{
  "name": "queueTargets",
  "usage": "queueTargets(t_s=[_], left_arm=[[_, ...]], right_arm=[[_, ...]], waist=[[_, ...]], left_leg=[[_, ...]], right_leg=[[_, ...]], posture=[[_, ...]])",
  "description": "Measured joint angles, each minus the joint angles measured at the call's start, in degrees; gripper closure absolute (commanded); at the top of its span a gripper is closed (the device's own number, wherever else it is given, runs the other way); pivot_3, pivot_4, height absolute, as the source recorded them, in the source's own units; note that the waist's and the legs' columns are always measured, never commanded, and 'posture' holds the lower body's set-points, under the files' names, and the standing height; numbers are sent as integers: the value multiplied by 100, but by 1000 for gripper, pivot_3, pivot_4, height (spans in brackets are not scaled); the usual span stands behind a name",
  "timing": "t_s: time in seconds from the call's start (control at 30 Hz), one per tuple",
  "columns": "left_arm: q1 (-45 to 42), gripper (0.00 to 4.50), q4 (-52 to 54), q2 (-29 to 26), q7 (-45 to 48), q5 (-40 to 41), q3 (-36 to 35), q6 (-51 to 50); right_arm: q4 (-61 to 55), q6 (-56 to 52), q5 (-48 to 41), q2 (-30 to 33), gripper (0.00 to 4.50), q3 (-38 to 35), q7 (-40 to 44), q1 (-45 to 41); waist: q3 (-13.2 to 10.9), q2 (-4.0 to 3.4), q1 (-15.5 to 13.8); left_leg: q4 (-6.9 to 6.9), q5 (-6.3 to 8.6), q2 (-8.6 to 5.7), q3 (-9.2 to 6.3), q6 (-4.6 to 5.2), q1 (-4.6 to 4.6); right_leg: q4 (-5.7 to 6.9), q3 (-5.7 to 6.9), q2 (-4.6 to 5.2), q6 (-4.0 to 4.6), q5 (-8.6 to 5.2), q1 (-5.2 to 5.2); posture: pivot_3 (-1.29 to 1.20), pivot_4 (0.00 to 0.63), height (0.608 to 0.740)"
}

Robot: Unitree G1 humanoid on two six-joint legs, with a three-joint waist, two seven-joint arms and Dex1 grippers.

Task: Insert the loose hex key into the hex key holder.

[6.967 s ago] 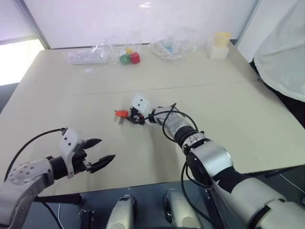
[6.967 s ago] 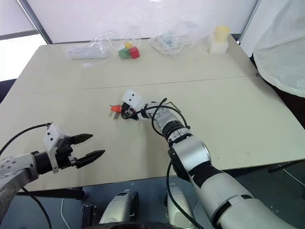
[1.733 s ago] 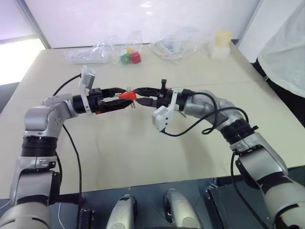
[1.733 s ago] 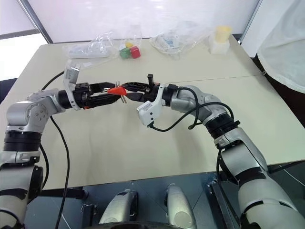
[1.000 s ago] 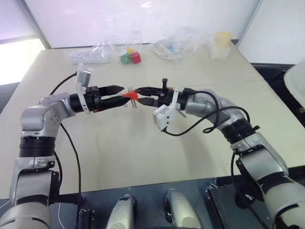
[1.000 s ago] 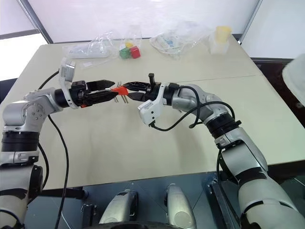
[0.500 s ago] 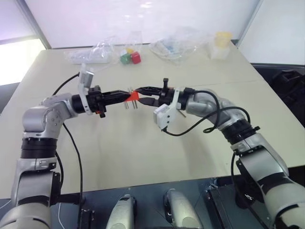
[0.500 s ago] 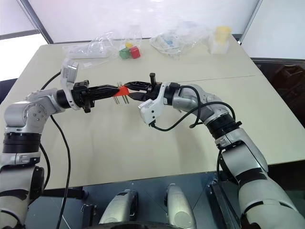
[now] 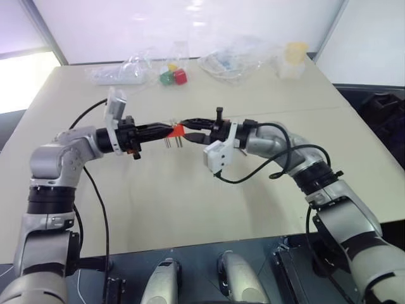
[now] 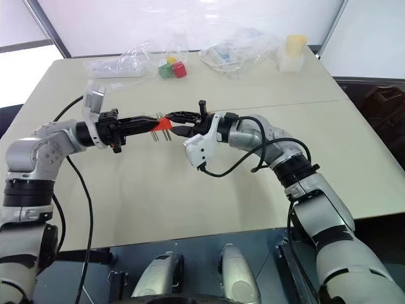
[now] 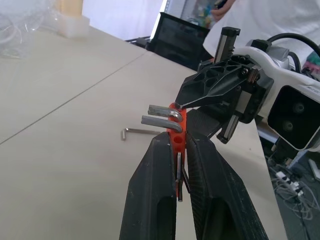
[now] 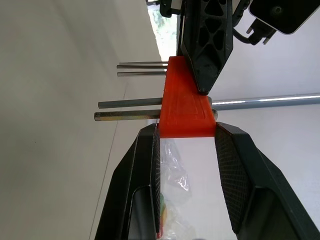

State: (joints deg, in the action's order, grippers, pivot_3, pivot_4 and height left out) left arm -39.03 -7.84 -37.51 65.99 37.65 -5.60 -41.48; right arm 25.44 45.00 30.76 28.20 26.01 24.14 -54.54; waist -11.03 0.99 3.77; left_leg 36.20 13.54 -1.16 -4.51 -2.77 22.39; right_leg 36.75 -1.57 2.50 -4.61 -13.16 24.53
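The orange holder (image 12: 186, 103) hangs above the table (image 9: 190, 202), pinched between the right gripper (image 12: 186, 137) and the closed left gripper (image 11: 181, 145), while the loose hex key (image 11: 139, 132) lies flat on the table below the holder, its long axis level, nearer the right gripper.

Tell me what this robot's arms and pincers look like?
Both arms are built of rounded silver-grey metal segments with black joints, and loose black cables loop alongside them. Each wrist carries a small white camera box. The left pincer and right pincer each have two tapering black fingers; the right pincer's inner pads show a fine cross-hatched texture.
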Motion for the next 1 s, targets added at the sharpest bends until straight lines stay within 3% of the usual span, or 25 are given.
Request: queueTargets(t_s=[0.17, 0.3, 1.0], left_arm=[[-1, 4360, 3, 86, -139, -18, -6, 65], [7, 2756, -4, 145, -226, -36, 48, -51], [-18, 2756, -5, 289, -379, 50, -50, -35]], right_arm=[[-43, -93, 1, 14, 3498, 0, 18, 1], [-119, -116, -22, 10, 3498, -41, 33, 1], [-226, -218, -64, -11, 3498, -170, 103, 2]], waist=[[0, 0, -10], [0, 0, -5], [0, 0, -19]], left_leg=[[2, 0, 0, 0, 0, 0], [1, 0, -1, 0, 0, -1], [4, 0, -1, -1, 0, -3]], right_leg=[[3, 0, 0, 0, 0, 0], [6, 0, 0, 0, 0, 1], [15, 0, 0, 1, 0, 1]], posture=[[0, 150, 740], [0, 150, 740], [0, 150, 740]])
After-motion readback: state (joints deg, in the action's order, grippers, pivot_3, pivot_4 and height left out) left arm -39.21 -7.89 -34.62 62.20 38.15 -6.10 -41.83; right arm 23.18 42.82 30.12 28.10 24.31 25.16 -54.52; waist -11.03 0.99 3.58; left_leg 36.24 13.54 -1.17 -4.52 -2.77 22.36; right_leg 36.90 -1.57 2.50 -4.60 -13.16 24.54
